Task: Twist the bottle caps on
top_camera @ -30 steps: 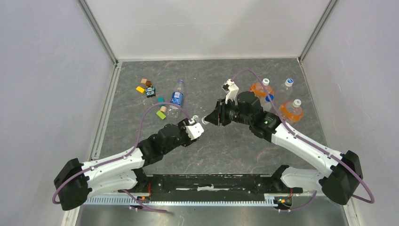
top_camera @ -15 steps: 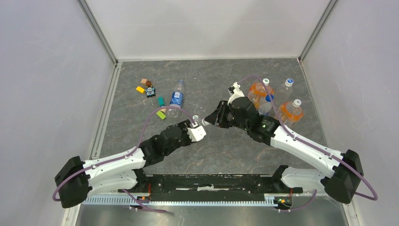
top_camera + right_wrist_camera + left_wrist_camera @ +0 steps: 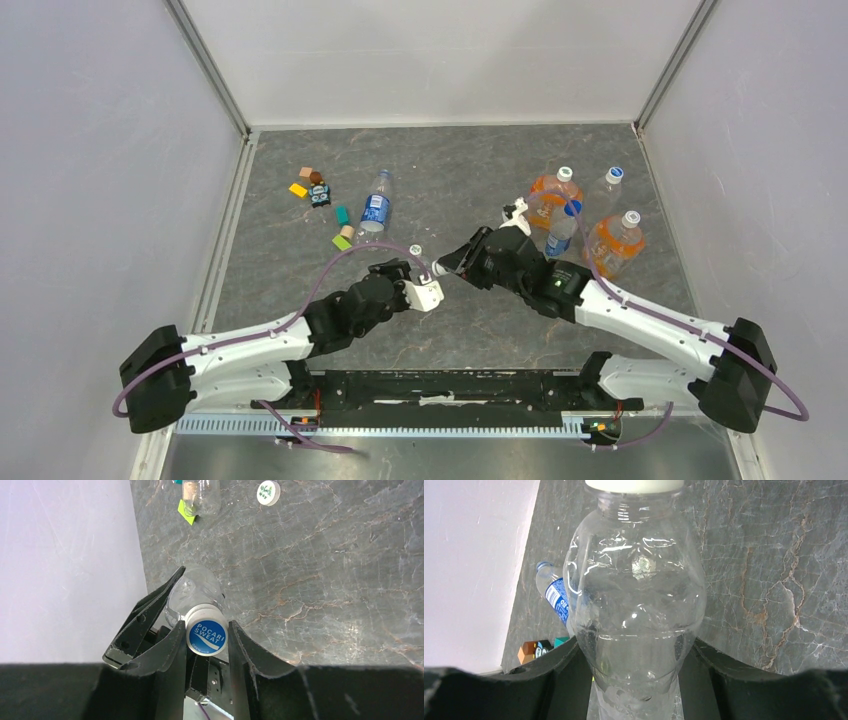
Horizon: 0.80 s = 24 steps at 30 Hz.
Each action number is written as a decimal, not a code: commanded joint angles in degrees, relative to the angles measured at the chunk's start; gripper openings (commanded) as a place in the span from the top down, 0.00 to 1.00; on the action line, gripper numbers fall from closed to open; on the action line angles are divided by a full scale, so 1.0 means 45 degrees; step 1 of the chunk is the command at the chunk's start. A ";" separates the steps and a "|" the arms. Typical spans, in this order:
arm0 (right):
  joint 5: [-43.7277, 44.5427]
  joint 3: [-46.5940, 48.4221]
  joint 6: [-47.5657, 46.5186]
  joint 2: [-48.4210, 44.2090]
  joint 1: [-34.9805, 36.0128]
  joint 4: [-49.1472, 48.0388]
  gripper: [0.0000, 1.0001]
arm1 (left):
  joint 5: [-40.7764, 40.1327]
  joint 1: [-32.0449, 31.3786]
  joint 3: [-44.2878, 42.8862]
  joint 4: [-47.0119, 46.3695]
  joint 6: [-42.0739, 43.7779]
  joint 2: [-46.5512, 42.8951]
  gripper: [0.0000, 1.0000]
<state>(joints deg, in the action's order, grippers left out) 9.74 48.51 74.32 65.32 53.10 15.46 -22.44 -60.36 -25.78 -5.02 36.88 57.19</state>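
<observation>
**Bottle held between both arms, cap at its neck.** The left gripper (image 3: 636,652) has its dark fingers clamped around the waist of the unlabelled bottle (image 3: 639,580), a smooth, ridged shell of clear plastic. The right gripper (image 3: 207,630) pinches the held cap (image 3: 206,639), which is white-walled with a blue printed disc and sits on that bottle's neck. The disc shows only in the right wrist view; the left wrist view shows just the white rim. On the veined grey table (image 3: 480,170), the loose cap (image 3: 415,249) lies at 12 o'clock of the left gripper. The labelled bottle (image 3: 376,208) lies on its side at 11 o'clock.
</observation>
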 commanded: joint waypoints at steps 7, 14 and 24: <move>0.0986 -0.1814 0.3642 -0.0892 0.0960 -0.1087 1.00 | 0.1075 -0.0330 -0.0662 -0.3190 -0.1996 -0.0130 0.98; 0.2173 -0.1126 0.2675 -0.1265 0.0954 -0.0452 1.00 | 0.1365 -0.0336 -0.0636 -0.3045 -0.1796 -0.0149 0.98; 0.2447 -0.1288 0.2652 -0.1539 0.0954 -0.0622 0.70 | 0.1299 -0.0333 -0.0581 -0.3106 -0.1974 0.0043 0.98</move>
<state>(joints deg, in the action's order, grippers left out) 18.87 42.52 87.13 58.94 56.58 11.79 -19.42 -60.88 -25.78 -7.75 31.31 57.74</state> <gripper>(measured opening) 0.359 0.610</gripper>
